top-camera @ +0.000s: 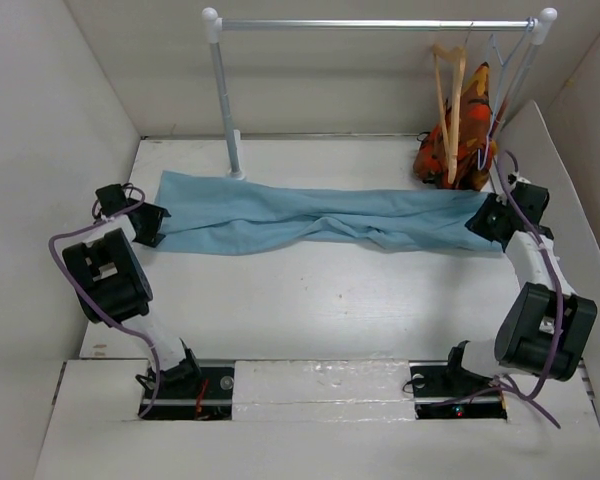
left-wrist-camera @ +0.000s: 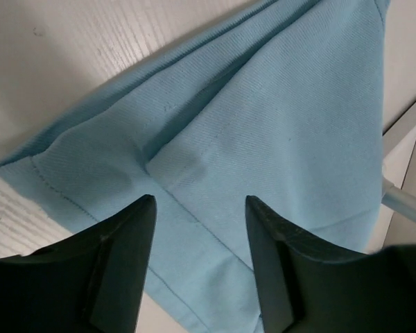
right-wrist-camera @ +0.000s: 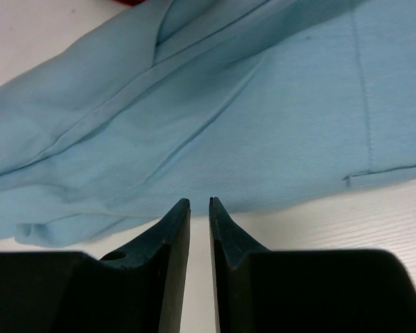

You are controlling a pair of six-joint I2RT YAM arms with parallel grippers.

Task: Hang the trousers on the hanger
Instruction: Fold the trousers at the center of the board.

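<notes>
Lying stretched between the left and right edges, trousers (top-camera: 280,215) ready for lifting by both ends: left gripper (left-wrist-camera: 200,201) spread over cloth, right gripper (right-wrist-camera: 200,201) pressed together, seemingly empty; hanger (top-camera: 457,110) at the far-right corner.

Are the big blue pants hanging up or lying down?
Lying down. The light-blue cloth trousers stretch flat across the white table, while the tan wooden hanger hangs on the metal rail.

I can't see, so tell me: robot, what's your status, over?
Left gripper open over light-blue cloth trousers. Right gripper shut, empty. Tan wooden hanger on metal rail.
</notes>
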